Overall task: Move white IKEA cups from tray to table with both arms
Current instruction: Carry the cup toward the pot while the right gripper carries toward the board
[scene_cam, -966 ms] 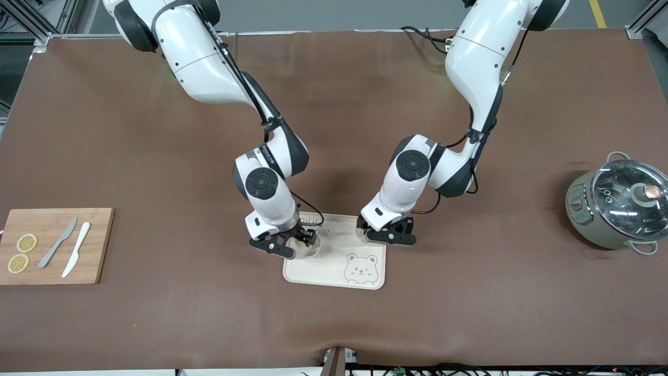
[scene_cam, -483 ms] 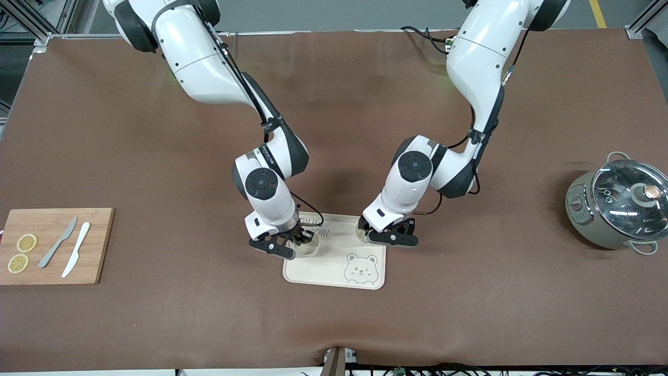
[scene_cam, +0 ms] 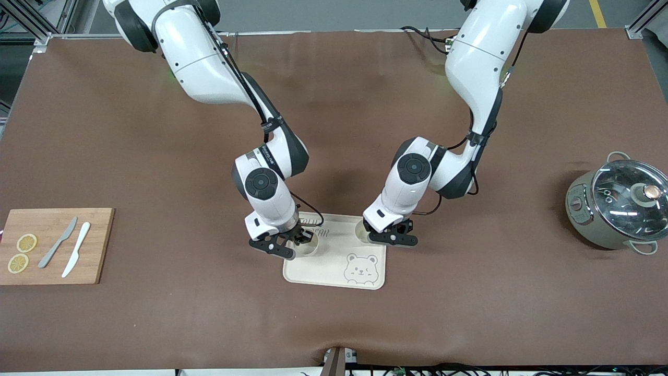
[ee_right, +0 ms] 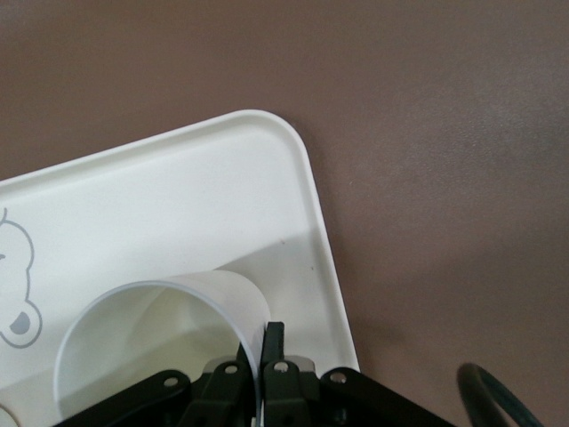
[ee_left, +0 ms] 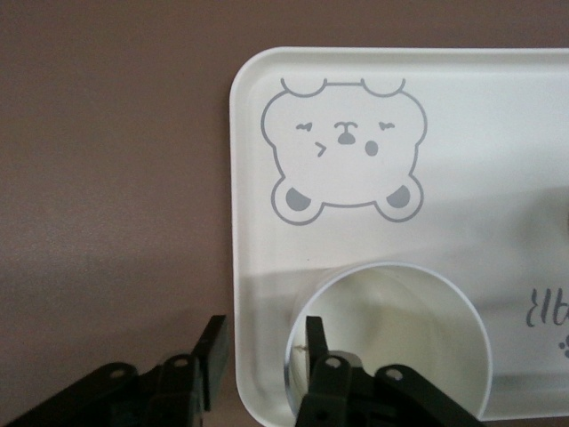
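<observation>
Two white IKEA cups are at the bear-printed tray (scene_cam: pixel 334 271). My right gripper (scene_cam: pixel 293 244) is shut on the wall of one cup (scene_cam: pixel 309 249) at the tray's corner toward the right arm's end. In the right wrist view the gripper (ee_right: pixel 258 342) pinches the cup (ee_right: pixel 151 329) over the tray (ee_right: pixel 178 196); I cannot tell if the cup touches it. My left gripper (scene_cam: pixel 389 236) is open at the other cup (scene_cam: pixel 361 230). In the left wrist view the gripper (ee_left: pixel 265 342) has one finger inside the cup (ee_left: pixel 400 320), which stands on the tray (ee_left: pixel 498 133), and one finger outside, apart from it.
A wooden cutting board (scene_cam: pixel 94 245) with two lemon slices (scene_cam: pixel 22 253) and two knives (scene_cam: pixel 68 249) lies toward the right arm's end. A grey-green lidded pot (scene_cam: pixel 618 206) stands toward the left arm's end.
The left gripper has shifted slightly at its cup. The right arm has barely moved. Both cups stay at the tray.
</observation>
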Action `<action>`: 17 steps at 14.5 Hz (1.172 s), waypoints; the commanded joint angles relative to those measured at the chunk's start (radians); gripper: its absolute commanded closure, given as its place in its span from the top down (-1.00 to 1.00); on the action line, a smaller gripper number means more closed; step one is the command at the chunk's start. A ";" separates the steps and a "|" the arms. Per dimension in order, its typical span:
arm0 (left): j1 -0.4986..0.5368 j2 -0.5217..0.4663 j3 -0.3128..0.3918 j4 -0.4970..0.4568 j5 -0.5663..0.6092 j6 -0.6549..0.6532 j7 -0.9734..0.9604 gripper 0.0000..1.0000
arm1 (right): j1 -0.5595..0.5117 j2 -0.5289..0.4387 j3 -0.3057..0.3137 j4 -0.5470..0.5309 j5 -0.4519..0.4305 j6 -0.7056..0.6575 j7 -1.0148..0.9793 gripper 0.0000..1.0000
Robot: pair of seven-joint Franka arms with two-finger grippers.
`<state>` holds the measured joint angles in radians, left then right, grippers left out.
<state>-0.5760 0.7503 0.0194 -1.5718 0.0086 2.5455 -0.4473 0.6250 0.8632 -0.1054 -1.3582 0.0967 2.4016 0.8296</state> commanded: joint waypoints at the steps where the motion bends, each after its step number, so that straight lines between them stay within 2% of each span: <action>1: -0.004 -0.003 0.008 -0.002 -0.012 0.013 0.013 -1.00 | 0.001 0.016 0.000 0.025 -0.003 -0.001 0.019 -1.00; 4: -0.004 -0.020 0.008 -0.005 -0.012 0.001 0.013 -1.00 | 0.001 0.010 -0.002 0.027 -0.002 -0.013 0.016 -1.00; 8: 0.030 -0.130 0.007 -0.046 -0.006 -0.180 0.059 -1.00 | 0.004 -0.016 0.000 0.027 0.005 -0.029 0.013 -1.00; 13: 0.093 -0.294 -0.001 -0.253 -0.009 -0.157 0.189 -1.00 | -0.002 -0.045 0.000 0.120 0.002 -0.261 0.011 -1.00; 15: 0.148 -0.382 -0.010 -0.379 -0.015 -0.101 0.280 -1.00 | -0.007 -0.076 -0.001 0.122 0.005 -0.318 0.009 -1.00; 17: 0.236 -0.460 -0.048 -0.500 -0.018 -0.044 0.367 -1.00 | -0.034 -0.117 0.003 0.122 0.009 -0.357 0.000 -1.00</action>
<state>-0.4186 0.4163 0.0136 -1.8995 0.0086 2.4357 -0.1652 0.6194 0.7950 -0.1108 -1.2271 0.0968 2.0883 0.8299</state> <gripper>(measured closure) 0.965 0.965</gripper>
